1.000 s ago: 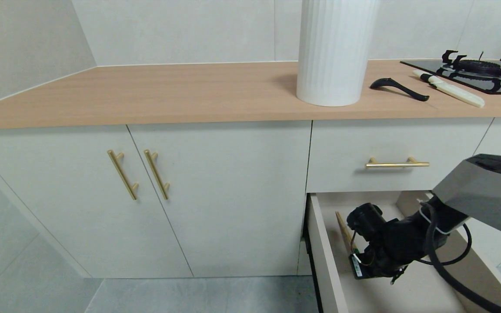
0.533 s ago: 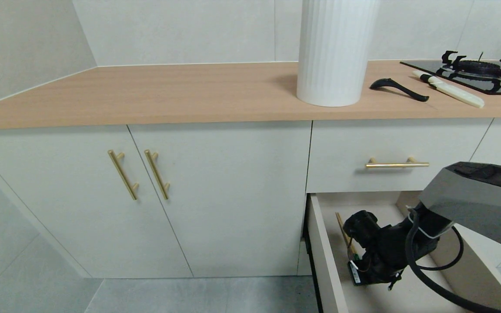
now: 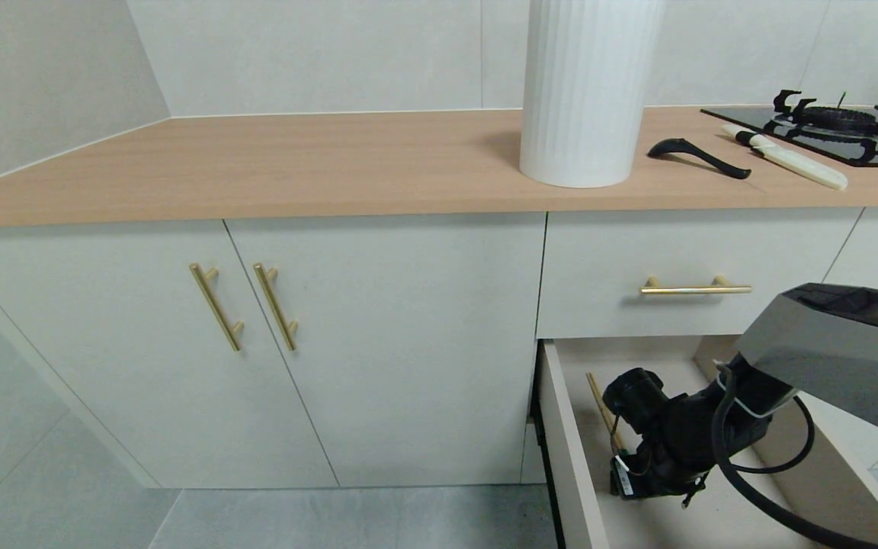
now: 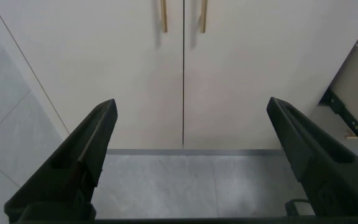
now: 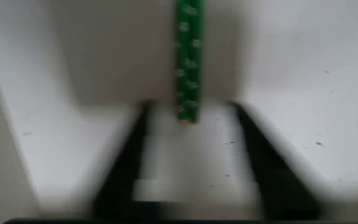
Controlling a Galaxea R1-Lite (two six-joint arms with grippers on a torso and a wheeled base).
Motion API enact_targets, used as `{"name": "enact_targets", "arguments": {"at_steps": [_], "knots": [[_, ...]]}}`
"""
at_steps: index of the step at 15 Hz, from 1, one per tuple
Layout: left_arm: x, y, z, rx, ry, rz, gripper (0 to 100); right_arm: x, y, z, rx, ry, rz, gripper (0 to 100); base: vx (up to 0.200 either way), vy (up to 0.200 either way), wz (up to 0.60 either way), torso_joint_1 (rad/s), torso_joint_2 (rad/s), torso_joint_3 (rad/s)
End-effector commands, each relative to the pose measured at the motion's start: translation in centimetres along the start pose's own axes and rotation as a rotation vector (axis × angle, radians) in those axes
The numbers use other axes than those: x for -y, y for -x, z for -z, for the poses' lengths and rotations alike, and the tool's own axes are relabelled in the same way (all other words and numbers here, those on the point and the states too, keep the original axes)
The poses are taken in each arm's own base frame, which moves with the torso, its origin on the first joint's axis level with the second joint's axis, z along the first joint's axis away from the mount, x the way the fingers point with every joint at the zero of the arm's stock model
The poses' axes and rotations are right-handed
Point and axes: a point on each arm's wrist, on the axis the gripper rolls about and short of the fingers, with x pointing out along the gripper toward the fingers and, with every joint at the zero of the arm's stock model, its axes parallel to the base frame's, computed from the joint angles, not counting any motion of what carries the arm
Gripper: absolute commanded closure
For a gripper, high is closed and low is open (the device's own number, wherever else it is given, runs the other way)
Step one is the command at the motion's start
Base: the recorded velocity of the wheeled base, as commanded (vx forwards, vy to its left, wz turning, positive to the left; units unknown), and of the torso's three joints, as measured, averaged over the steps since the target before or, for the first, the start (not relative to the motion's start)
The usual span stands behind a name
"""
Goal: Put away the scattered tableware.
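Counter point(image 3: 294, 164) in wood tone along the wall, over closed cabinet doors point(image 3: 142, 366) and an open drawer point(image 3: 567, 442) at the robot's right. Tall white ribbed canister point(image 3: 584, 91) upright on the counter, near its front edge. Right gripper point(image 3: 637, 482) down inside the drawer, close to its left wall; fingers point(image 5: 126, 162) spread wide, released, closed on nothing. Left gripper point(image 4: 191, 109) also wide apart and empty, low before the cabinet doors, above the floor. Pale knife point(image 3: 786, 156) flat on the counter along the near edge of the hob point(image 3: 828, 126). Black spoon point(image 3: 698, 156) between knife and canister, apart from both. Chopstick point(image 3: 603, 408) in the drawer beside the left wall, its green patterned end between the right fingers without contact; single or paired, not possible to tell. Judged light, stiff, thin and smooth, so prone to roll or slip from a loose pinch; best taken across the shaft near the middle, pads square to it. Knife judged the hazard item: to be taken by the handle end only. Spoon judged light and curved; grip advised at mid-handle.
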Motion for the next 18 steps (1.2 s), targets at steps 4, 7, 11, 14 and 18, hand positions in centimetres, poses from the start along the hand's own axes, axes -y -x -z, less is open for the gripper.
{"name": "enact_targets", "arguments": {"at_steps": [4,7,11,14,18], "knots": [[0.0,0.0,0.0,0.001,0.000,0.000,0,0.0,0.3,-0.1,0.006,0.000,-0.003,0,0.000,0.000,0.00,0.000,0.00,0.000],[0.0,0.0,0.0,0.001,0.000,0.000,0,0.9,5.5,-1.1,0.126,-0.031,-0.043,0,0.000,0.000,0.00,0.000,0.00,0.000],[0.0,0.0,0.0,0.000,0.000,0.000,0,3.1,14.9,-0.5,0.350,-0.029,-0.110,0,0.000,0.000,0.00,0.000,0.00,0.000],[0.0,0.0,0.0,0.001,0.000,0.000,0,4.4,19.5,0.2,0.487,-0.043,-0.138,0,0.000,0.000,0.00,0.000,0.00,0.000],[0.0,0.0,0.0,0.000,0.000,0.000,0,6.1,23.0,1.1,0.604,-0.039,-0.141,0,0.000,0.000,0.00,0.000,0.00,0.000]]}}
